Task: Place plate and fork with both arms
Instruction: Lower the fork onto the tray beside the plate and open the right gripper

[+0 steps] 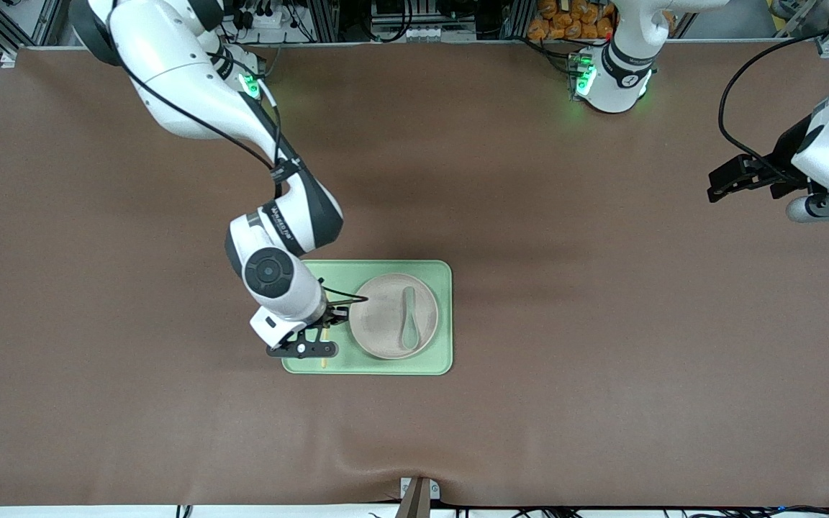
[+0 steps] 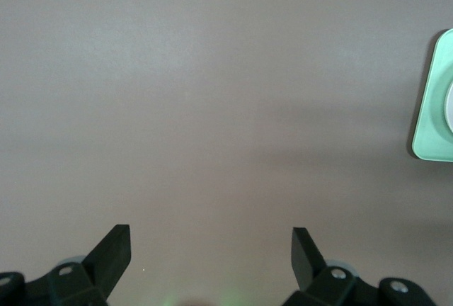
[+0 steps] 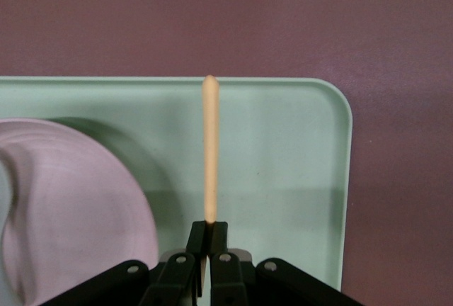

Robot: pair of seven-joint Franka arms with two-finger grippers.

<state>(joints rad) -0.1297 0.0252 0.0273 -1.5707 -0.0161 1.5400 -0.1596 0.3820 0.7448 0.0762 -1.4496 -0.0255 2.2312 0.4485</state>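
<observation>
The fork point(image 3: 209, 151) is pinched between the pressed-together fingers of the right gripper point(image 1: 321, 344) over the green tray point(image 1: 435, 360), at about nine o'clock of the plate point(image 1: 383, 316); whether it touches the tray cannot be judged. A spoon point(image 1: 409, 320) lies on the plate. The left gripper point(image 2: 211, 253) is held waiting, fingers spread, over bare table point(image 1: 601, 288).

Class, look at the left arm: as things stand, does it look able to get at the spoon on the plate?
Probably yes: the left claw hangs open over bare table, and the spoon lies uncovered on the plate, with the right claw beside it.
</observation>
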